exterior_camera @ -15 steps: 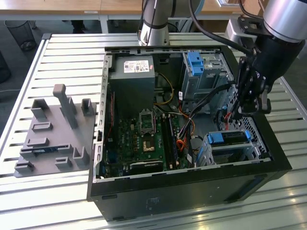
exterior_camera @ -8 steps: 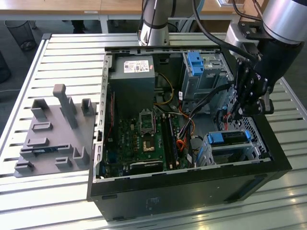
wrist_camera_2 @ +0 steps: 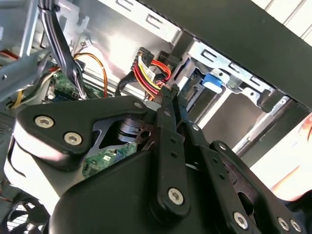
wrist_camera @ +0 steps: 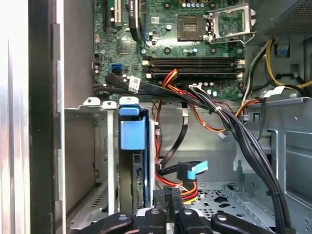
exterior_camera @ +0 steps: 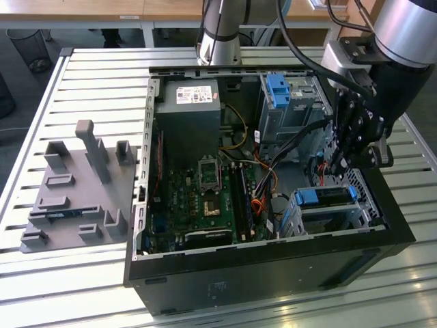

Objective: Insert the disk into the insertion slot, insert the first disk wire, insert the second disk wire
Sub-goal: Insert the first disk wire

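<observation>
Disk in insertion slot, end effector beside

The insertion slot apparently hides most of the disk; the end effector is cropped.

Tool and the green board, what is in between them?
In the first wrist view, red and orange wires and a black cable bundle lie between the tool and the green board.

We count one open computer case, one power supply, one motherboard, one disk (blue-framed), one gripper and one grey stand.
</observation>
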{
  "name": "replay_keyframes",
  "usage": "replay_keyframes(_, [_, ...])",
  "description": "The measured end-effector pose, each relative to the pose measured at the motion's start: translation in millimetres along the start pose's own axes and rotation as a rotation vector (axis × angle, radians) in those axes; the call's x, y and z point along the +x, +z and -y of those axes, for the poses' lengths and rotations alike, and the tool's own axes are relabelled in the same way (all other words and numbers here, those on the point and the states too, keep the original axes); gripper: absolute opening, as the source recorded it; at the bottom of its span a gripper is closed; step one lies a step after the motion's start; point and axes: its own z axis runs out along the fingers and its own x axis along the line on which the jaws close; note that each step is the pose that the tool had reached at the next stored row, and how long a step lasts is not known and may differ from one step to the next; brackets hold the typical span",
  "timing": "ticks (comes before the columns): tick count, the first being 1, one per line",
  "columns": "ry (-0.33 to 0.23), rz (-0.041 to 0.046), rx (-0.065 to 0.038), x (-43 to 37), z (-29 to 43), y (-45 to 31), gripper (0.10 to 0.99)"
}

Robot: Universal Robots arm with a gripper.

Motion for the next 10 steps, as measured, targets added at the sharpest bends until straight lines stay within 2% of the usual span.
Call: replay_keyframes(10, [-0.007, 0.0003, 0.002, 9.9, -0.9, 1.2, 0.165])
